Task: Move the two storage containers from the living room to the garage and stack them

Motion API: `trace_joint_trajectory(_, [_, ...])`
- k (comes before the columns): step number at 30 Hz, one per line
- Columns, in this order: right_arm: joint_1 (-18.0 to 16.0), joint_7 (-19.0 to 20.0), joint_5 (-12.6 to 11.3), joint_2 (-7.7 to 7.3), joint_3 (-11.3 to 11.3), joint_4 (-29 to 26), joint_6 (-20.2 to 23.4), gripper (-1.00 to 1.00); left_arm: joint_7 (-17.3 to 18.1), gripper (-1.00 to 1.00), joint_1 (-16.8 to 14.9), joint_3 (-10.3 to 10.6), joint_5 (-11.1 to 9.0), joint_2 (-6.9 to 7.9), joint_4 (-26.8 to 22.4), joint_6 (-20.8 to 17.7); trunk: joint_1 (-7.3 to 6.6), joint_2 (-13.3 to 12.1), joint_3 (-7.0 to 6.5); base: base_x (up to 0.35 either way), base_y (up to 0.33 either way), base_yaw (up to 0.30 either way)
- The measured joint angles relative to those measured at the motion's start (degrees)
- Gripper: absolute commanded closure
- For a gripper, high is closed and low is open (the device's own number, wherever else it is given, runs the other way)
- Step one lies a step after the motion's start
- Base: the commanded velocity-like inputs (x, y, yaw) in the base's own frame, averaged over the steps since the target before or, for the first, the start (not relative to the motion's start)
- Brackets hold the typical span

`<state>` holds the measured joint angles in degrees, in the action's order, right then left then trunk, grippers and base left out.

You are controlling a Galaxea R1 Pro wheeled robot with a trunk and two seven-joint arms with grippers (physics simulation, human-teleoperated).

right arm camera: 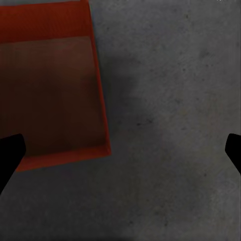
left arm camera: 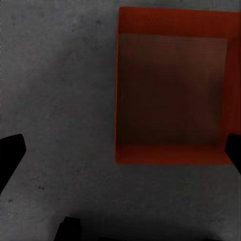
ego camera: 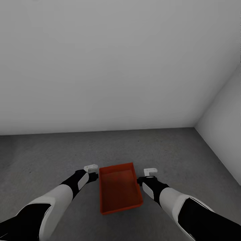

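- One orange-red storage container [ego camera: 119,189] sits open side up on the dark grey concrete floor [ego camera: 50,154] of the garage, near the robot and between its two arms; it looks empty.
- The white walls [ego camera: 117,67] meet in a corner at the far right; the container lies well short of them.
- The left gripper [ego camera: 91,168] hangs just beside the container's left wall, near its far corner, not touching it as far as the head view shows.
- The right gripper [ego camera: 150,172] hangs just off the container's right wall, also near the far end, with a small gap.
- In the left wrist view the fingers [left arm camera: 10,153] stand wide apart, one dark tip at each edge of the picture, with nothing between them but floor and the container [left arm camera: 170,90] below.
- In the right wrist view the fingers [right arm camera: 9,155] are likewise spread wide and hold nothing; the container [right arm camera: 50,85] lies off to one side beneath.
- Judging by this, the first half of the task looks done: one container is in the garage on the floor, released by both grippers.
- What is left, by my reckoning: fetching the second container from the living room and stacking it on this one.
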<state>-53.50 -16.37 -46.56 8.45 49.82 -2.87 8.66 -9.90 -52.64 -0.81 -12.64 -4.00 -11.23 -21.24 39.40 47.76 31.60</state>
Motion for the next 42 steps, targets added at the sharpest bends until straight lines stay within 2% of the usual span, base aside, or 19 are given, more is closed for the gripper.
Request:
trace_joint_trajectory(39, [0.01, 0.00, 0.01, 0.00, 0.03, 0.00, 0.00, -1.00, 0.05, -1.00, 0.01, 0.00, 0.00, -0.03, 0.01, 0.04, -8.58, -15.67, -10.56, 0.000, 0.000, 0.000])
trace_joint_trajectory(42, [0.01, 0.00, 0.01, 0.00, 0.01, 0.00, 0.00, -1.00, 0.05, -1.00, 0.01, 0.01, -0.03, -0.07, 0.00, 0.06, -8.58, -15.69, -10.84, 0.000, 0.000, 0.000])
